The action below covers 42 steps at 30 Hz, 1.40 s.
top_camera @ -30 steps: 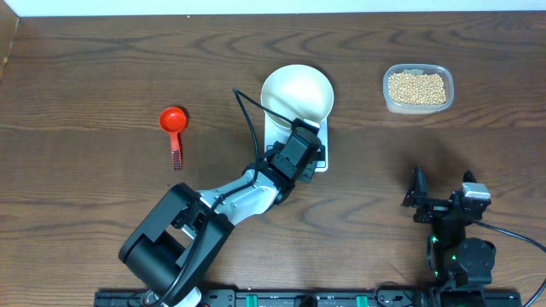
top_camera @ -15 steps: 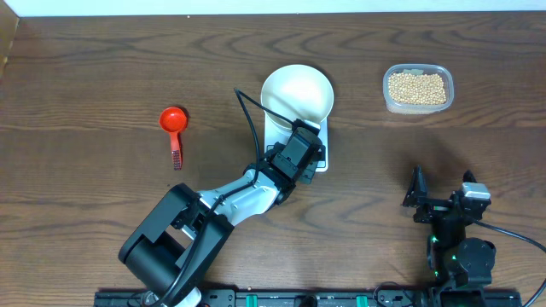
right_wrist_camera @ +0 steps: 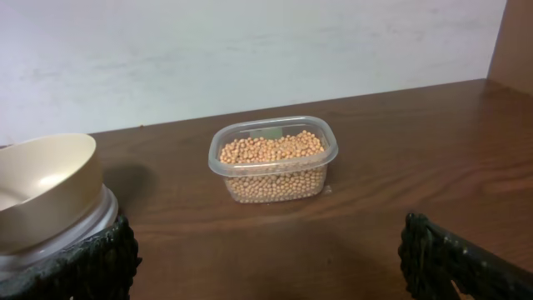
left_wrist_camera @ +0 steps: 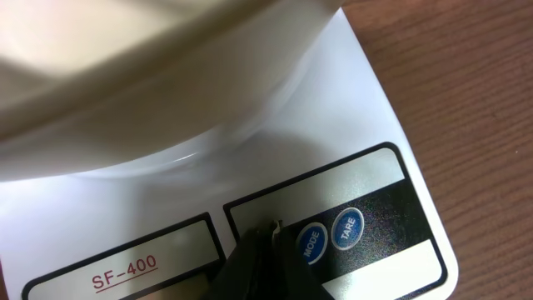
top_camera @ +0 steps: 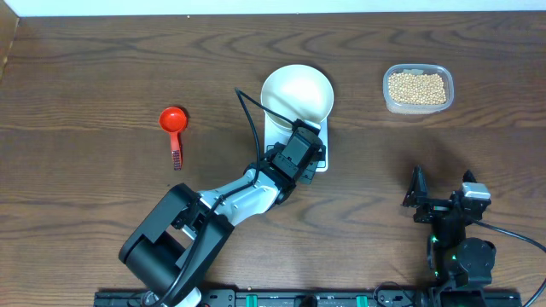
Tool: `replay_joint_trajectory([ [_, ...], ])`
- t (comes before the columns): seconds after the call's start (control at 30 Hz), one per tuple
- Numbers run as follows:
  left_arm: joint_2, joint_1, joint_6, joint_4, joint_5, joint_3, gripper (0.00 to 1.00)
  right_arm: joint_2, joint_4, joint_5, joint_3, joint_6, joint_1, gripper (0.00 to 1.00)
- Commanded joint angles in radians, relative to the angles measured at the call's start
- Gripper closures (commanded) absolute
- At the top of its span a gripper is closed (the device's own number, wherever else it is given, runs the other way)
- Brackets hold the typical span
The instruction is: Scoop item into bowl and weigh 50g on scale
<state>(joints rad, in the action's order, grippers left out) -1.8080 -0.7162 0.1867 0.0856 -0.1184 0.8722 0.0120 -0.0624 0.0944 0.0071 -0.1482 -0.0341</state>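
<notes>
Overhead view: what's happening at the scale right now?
The left gripper, shut, has its tips at the front panel of the scale, just beside the MODE button. The empty white bowl sits on the scale. The beans are all in the clear tub; the red scoop lies alone on the table. The right gripper is open, holding nothing.

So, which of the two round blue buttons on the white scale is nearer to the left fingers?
The round blue MODE button; it sits beside the shut left fingers, and TARE lies farther right.
</notes>
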Motion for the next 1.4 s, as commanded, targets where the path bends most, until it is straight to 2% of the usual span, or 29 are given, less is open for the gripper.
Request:
replay_joint_trajectory([
  [0.0, -0.111, 0.002, 0.031, -0.055, 0.018, -0.051, 0.93, -0.006, -0.002, 0.005, -0.002, 0.008, -0.009, 0.01],
  [0.4, -0.153, 0.003, 0.037, -0.082, 0.004, -0.051, 0.93, -0.006, -0.002, 0.005, -0.002, 0.008, -0.009, 0.01],
  [0.5, -0.153, 0.003, 0.067, -0.11, -0.046, -0.051, 0.93, -0.006, -0.002, 0.005, -0.002, 0.008, -0.009, 0.01],
  [0.87, -0.153, 0.003, 0.127, -0.15, -0.085, -0.051, 0.93, -0.006, -0.002, 0.005, -0.002, 0.008, -0.009, 0.01],
  [1.37, -0.153, 0.003, 0.134, -0.168, -0.085, -0.052, 0.93, -0.006, -0.002, 0.005, -0.002, 0.008, -0.009, 0.01],
])
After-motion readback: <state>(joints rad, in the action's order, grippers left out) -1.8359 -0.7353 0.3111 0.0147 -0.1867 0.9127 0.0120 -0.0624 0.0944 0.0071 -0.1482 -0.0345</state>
